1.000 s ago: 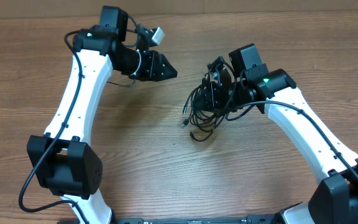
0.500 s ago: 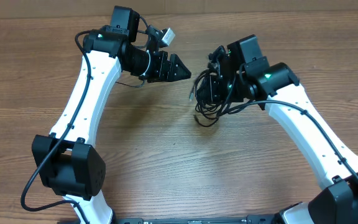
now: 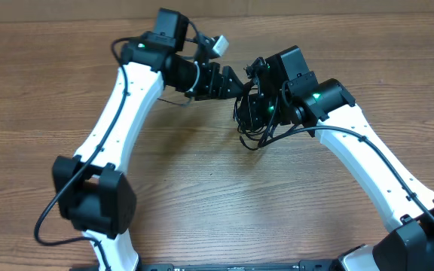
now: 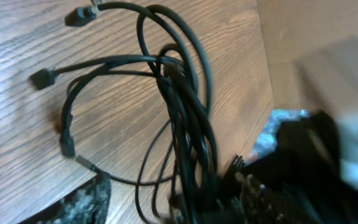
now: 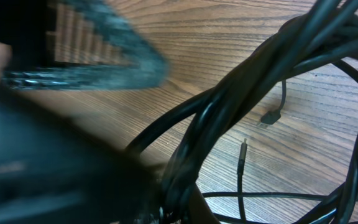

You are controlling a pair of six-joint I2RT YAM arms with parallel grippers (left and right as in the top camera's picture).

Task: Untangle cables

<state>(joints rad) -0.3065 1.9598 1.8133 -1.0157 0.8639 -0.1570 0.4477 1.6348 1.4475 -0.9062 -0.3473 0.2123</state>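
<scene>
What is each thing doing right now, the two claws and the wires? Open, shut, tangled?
cables, tangled in one bunch, loose plug ends hanging above the table.
right claw, shut on the cables, holding the bunch.
left claw, open, close beside the bunch, gripping nothing.

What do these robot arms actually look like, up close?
The left arm and right arm each have long white links joined by chunky black joints. Thin black wires trail along them, and a small green light glows on the right one. The left gripper is black and tapers to a point.
</scene>
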